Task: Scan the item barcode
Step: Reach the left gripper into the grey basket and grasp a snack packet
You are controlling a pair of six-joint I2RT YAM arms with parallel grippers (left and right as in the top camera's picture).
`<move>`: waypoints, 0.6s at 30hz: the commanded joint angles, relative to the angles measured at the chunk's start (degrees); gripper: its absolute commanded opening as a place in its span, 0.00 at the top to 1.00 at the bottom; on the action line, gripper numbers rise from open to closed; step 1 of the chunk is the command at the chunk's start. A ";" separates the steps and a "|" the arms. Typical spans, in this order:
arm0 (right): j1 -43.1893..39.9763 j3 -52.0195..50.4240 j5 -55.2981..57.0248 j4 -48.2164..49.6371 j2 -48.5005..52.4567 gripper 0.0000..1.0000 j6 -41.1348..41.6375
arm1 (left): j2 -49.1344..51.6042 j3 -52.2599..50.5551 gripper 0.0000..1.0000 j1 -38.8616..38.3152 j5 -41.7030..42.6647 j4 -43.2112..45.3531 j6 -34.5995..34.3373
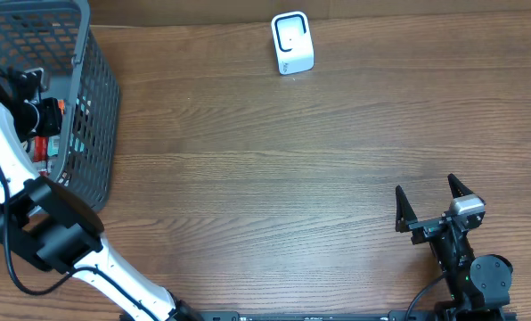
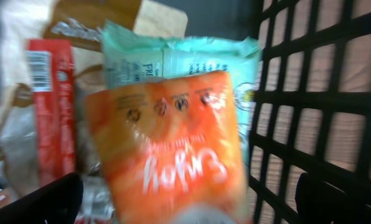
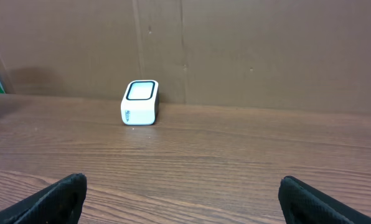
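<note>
Left pincer [image 2: 185, 208] gapes open, orange pouch [image 2: 167, 149] just ahead; it may pinch the teal packet [image 2: 192, 59] behind too. Right pincer [image 1: 426, 189] stands open.

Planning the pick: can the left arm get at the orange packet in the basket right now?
Probably yes. The left pincer is open inside the basket, and the orange packet lies on top of the other packets, straight ahead with nothing covering it.

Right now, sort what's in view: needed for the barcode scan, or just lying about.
Job: white scanner; orange packet, the likely pick.
Lying about: red packet; mint-green packet; brown packet, all in the gray basket.
</note>
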 commanded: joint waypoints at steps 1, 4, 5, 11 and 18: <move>-0.35 -0.59 -0.15 0.28 -0.37 0.00 -0.28 | 3.50 0.83 0.00 0.04 1.14 0.02 1.51; -0.35 -0.59 -0.15 0.28 -0.37 0.00 -0.28 | 5.64 0.83 0.00 0.02 1.14 0.04 1.49; -0.35 -0.59 -0.15 0.28 -0.37 0.00 -0.28 | 6.38 0.83 0.00 0.02 1.14 0.07 1.49; -0.35 -0.59 -0.15 0.28 -0.37 0.00 -0.28 | 8.96 0.83 0.05 0.00 1.20 0.07 1.49; -0.35 -0.59 -0.15 0.28 -0.37 0.00 -0.28 | 8.96 0.83 0.28 0.00 1.18 0.70 1.51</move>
